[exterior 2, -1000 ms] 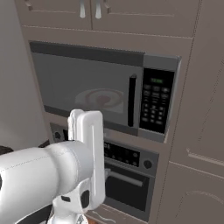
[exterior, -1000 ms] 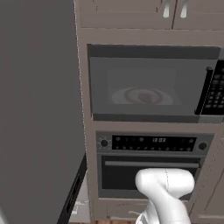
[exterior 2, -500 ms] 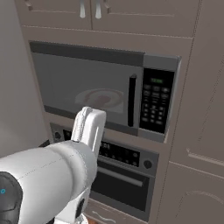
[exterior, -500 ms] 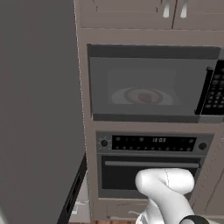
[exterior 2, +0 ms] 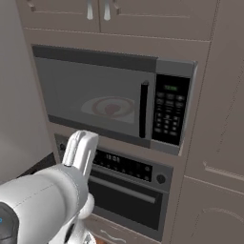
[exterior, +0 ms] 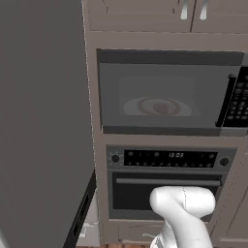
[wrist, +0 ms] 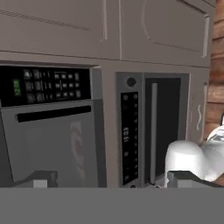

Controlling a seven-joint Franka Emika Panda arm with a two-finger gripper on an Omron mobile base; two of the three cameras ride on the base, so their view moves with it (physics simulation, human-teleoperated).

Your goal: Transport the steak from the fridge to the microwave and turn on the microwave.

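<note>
The microwave is built in at chest height with its tinted door closed. Through the window a small dark-red lump, the steak, shows dimly on a red-rimmed plate. The black keypad sits to the right of the dark door handle. The rolled hand view faces the microwave from a short way off. My gripper is open, its tips far apart with nothing between them. The fridge is the tall grey wall at the left.
An oven with knobs and a clock display sits right under the microwave. Cabinet doors with handles hang above. A tall cabinet panel stands at the right. My white arm rises before the oven.
In the right base view my arm's upper link has leaned over to the right and the elbow has swung lower. The gripper stays open; the microwave door stays closed.
</note>
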